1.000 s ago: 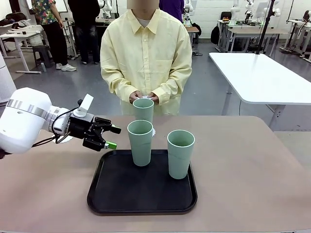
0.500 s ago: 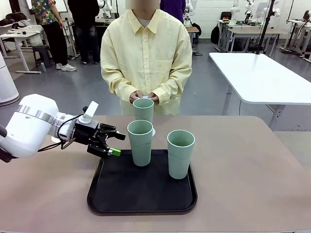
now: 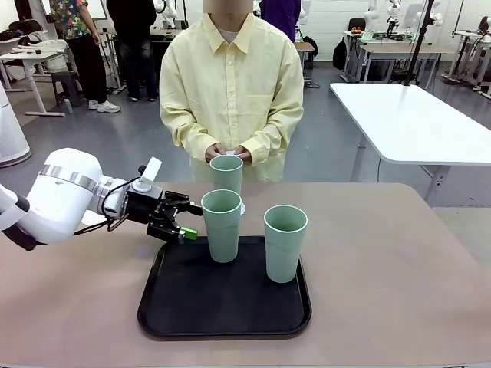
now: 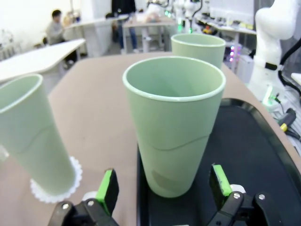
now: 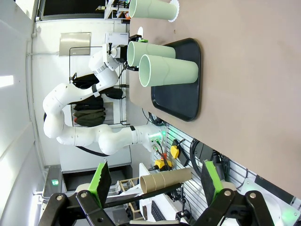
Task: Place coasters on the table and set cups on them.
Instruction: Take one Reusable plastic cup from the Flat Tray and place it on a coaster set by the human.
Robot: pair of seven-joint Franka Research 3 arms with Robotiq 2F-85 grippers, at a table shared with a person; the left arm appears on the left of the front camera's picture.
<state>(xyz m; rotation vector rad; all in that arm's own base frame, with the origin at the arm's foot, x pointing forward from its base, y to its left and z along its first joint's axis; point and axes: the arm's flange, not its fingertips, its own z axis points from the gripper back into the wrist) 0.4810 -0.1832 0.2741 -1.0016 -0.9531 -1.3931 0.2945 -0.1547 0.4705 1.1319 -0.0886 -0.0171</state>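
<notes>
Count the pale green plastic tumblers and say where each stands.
3 pale green plastic tumblers. Two stand on the rectangular black tray: one far left, one right. The third stands on a round white lacy paper doily on the beige table beyond the tray.

Beige-brown table (image 3: 399, 261) is seen with three items resting directly on it: a black tray (image 3: 222, 331), centred near the robot's edge, one white lacy coaster (image 4: 54, 190) just beyond the tray's far rim, and another at the left, partly hidden by the left arm. The coaster beyond the tray is topped by an upright green cup (image 3: 226, 172). A second cup (image 3: 221, 226) and a third cup (image 3: 285, 243) are carried by the tray, upright and apart.
</notes>
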